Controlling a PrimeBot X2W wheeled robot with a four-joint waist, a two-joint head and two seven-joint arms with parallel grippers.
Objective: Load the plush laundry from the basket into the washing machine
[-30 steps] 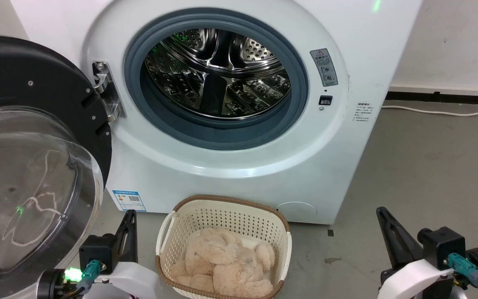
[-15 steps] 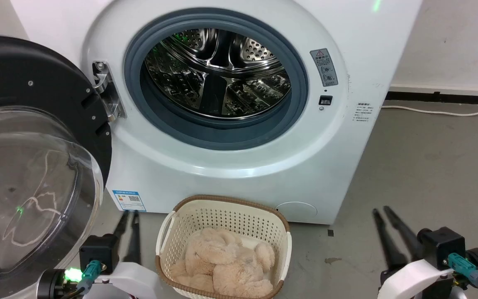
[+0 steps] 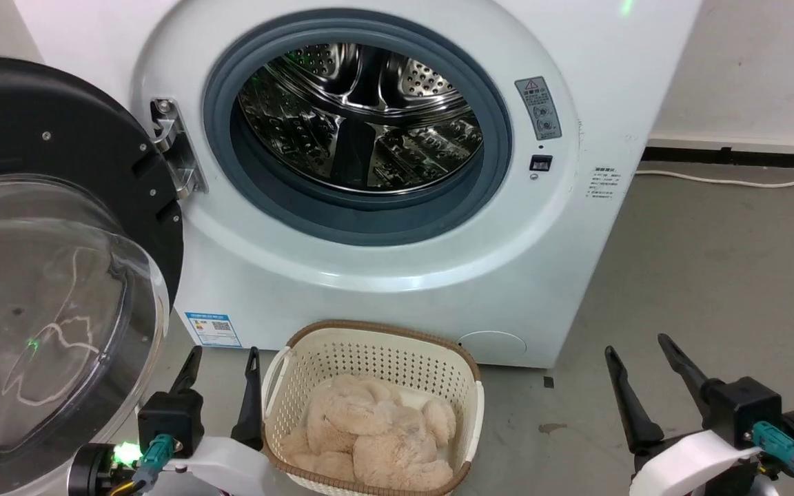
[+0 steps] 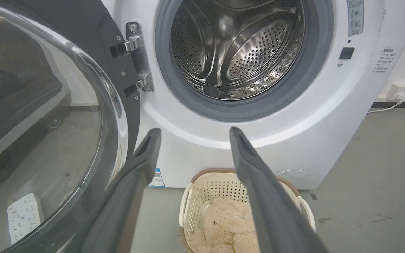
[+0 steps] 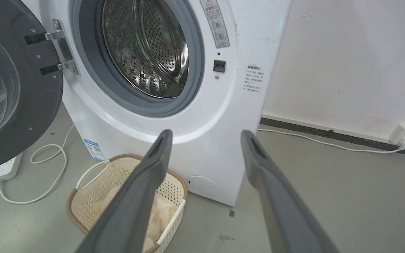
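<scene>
At 9 o'clock: door (image 3: 59,131) of washing machine (image 3: 397,275), standing open. At 7: left gripper (image 3: 223,358), fingers apart, just beside basket (image 3: 383,329). At 6: plush laundry (image 3: 376,434) lying inside basket, on floor (image 3: 714,275) below drum (image 3: 362,117) opening. At 5: right gripper (image 3: 637,348), fingers apart, well clear of basket.

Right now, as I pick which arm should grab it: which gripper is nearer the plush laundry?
Left. The left gripper sits right beside the basket holding the plush laundry, on its left; the right gripper is farther off to its right.
</scene>
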